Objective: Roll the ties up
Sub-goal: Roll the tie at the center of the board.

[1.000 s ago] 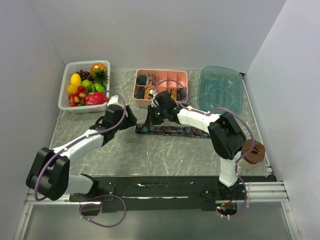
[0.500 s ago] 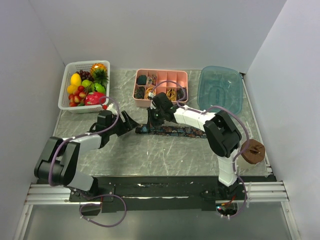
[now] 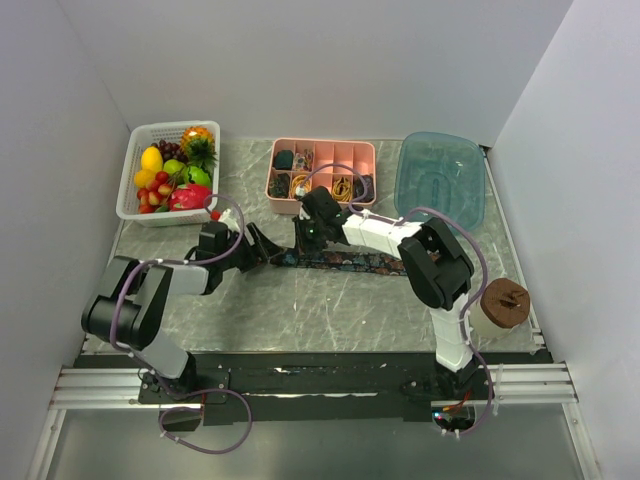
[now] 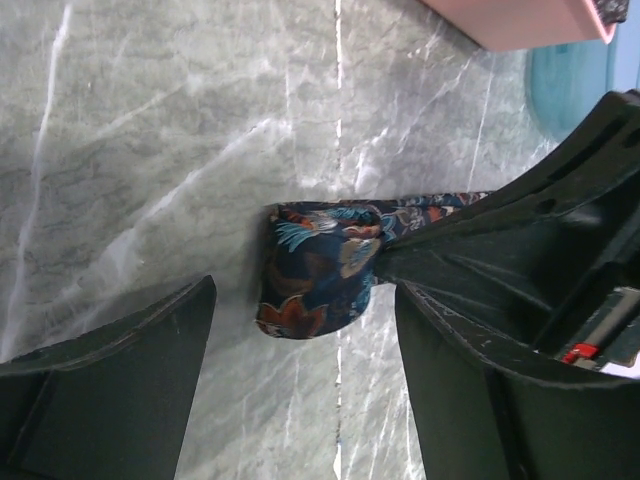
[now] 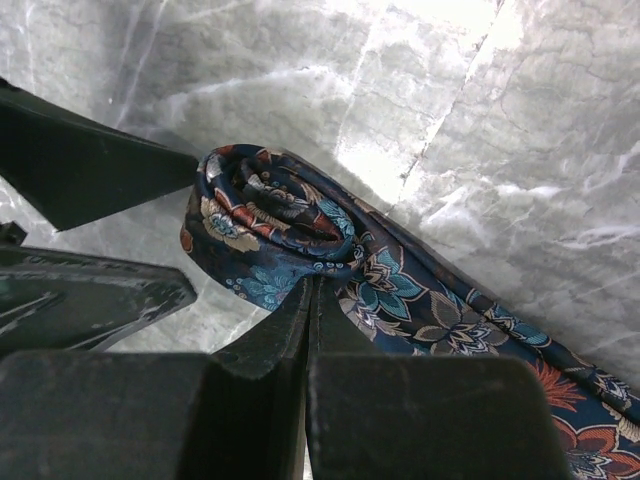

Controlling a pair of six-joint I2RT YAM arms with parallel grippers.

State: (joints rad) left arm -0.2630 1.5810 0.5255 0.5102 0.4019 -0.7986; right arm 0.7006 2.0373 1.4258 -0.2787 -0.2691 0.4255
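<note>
Between the spread fingers of the left gripper (image 4: 305, 288) sits the rolled end of the tie (image 4: 315, 270); it seems to touch neither finger. This gripper is released and only frames the roll from both sides. Just behind the roll, the right gripper (image 5: 312, 290) is clenched on the same tie, so the right arm has the hold, though both are close to it. From the roll the flat rest of the tie runs along the surface (image 3: 300, 310), away from the left gripper and alongside the right arm, toward the robot's right; its long axis goes side to side. Compared with one second ago, the left arm has folded back and its gripper has come nearer to the roll, while the tie lies at the same place.
</note>
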